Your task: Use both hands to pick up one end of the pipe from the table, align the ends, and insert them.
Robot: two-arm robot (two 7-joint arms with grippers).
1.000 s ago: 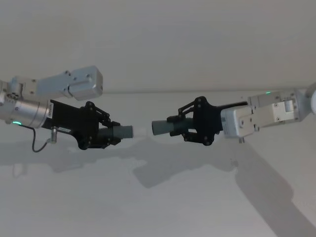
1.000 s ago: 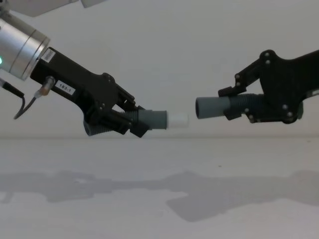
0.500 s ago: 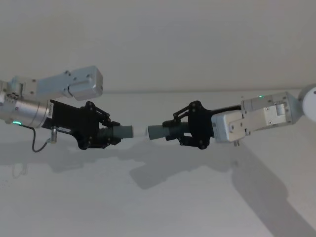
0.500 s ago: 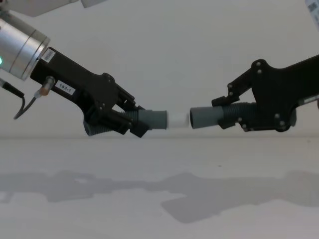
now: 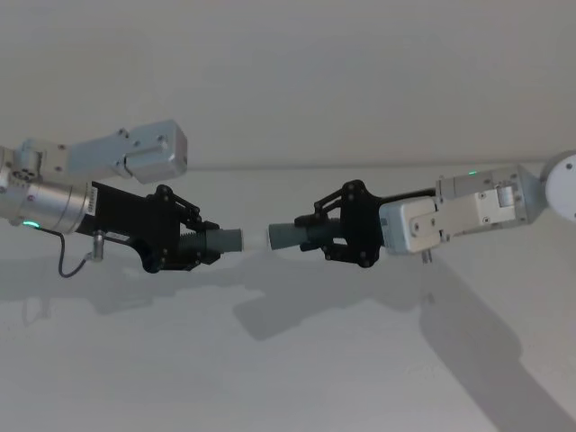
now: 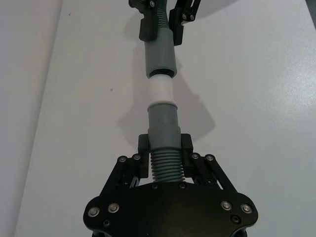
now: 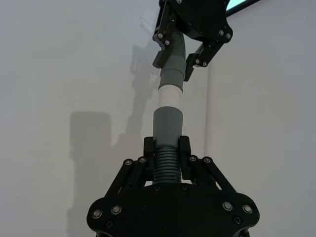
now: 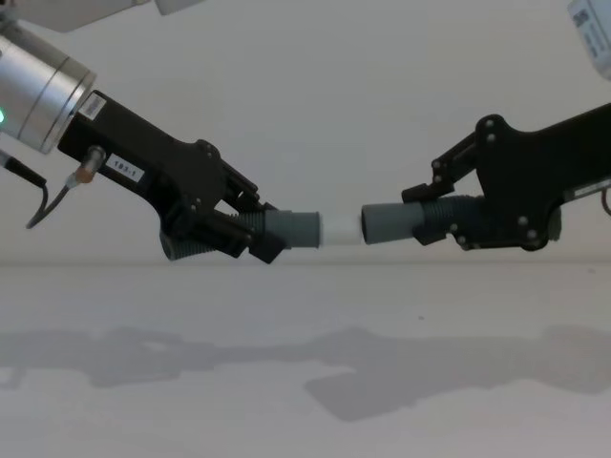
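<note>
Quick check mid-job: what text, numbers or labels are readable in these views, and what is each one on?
"183.1" (small, not certain): white label on the side of the left tool.
Too small to read: the small sticker near the left wrist.
Blurred, unreadable: the white tag at the chest view's upper right corner.
No text seen on the white-tipped pipe piece or the open-mouthed pipe piece.

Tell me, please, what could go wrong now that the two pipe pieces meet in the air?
1. The white stub only touches the open mouth, and the right wrist view shows a slight angle between the pipe pieces, so it may jam on the rim.
2. The left gripper and right gripper clamp the ribbed sections; a hard push could bend or slide a piece.
</note>
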